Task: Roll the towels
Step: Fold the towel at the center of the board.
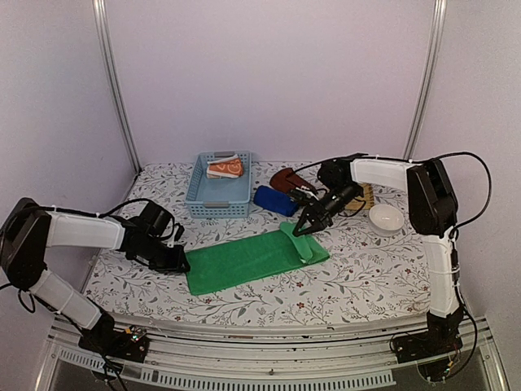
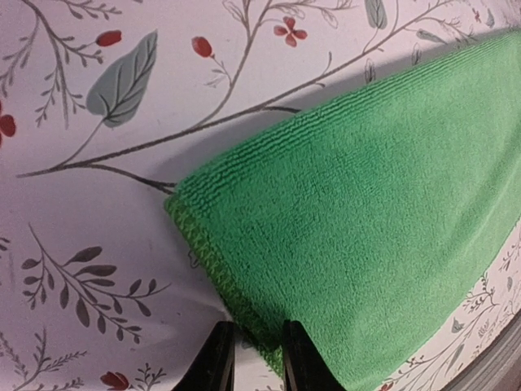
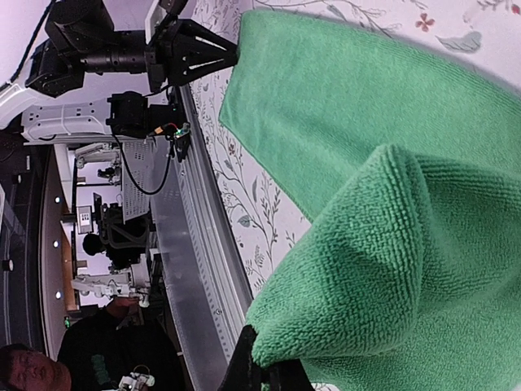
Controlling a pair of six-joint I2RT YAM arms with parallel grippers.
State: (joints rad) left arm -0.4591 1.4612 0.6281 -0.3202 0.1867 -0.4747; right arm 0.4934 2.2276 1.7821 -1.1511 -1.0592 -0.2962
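the green towel (image 1: 244, 261) lies flat along the middle of the surface (image 1: 366, 269), its long axis running from 9 to 3 o'clock in the top view. the right tool (image 1: 303, 228) is closed tight on the 3 o'clock end and has that end lifted and lapped over into a loose fold. the left tool (image 1: 181, 262) sits at the 9 o'clock end, its fingers (image 2: 218, 358) narrowly parted with the stitched hem between them, not yet pinching it.

the cloth looks light, thick-piled and limp. it should sag from any single pinch and will not hold a crease unaided, though the nap should grip rather than slip. the hem and corners are the firmest places to hold. a mid-edge pinch would likely bunch it.

the orange towel (image 1: 225, 168) lies in the basket (image 1: 218, 199) toward 12 o'clock. the dark blue towel (image 1: 275, 200) and maroon towel (image 1: 291, 179) lie just beside the basket.
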